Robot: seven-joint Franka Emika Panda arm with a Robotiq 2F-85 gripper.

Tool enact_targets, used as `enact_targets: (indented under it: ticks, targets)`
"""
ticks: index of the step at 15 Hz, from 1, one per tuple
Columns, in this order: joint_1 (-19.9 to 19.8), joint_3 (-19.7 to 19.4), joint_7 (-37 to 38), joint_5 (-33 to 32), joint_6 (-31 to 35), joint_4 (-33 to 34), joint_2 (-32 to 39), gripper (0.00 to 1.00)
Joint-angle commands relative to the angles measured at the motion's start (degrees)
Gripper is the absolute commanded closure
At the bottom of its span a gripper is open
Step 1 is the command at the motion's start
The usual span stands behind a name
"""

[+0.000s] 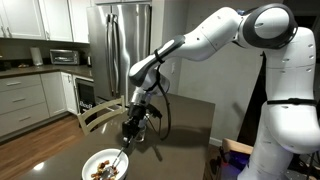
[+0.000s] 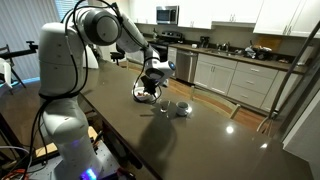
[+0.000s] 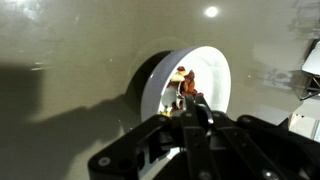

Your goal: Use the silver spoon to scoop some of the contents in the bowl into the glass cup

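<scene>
No text, label, brand, number or sign can be read in any of the views; everything is too small or too blurred to make out lettering.

Place: home kitchen.
Appliances: stainless steel refrigerator (image 1: 120, 35), microwave (image 1: 63, 57) above the stove, built-in oven (image 1: 85, 92).
Cabinetry: white cabinets (image 2: 225, 75) below a long countertop (image 2: 240, 55).
Floor: wood floor (image 1: 40, 135).
</scene>
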Motion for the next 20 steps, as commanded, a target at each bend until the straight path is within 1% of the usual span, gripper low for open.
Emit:
enact_targets:
  ticks: [1,20]
  targets:
    - [-0.8,-0.3,-2.5,1.4,-1.8,0.1,-0.1,0.96]
    - [-0.9,-1.6,-3.2,1.1,-2.7,1.5,-3.3,0.96]
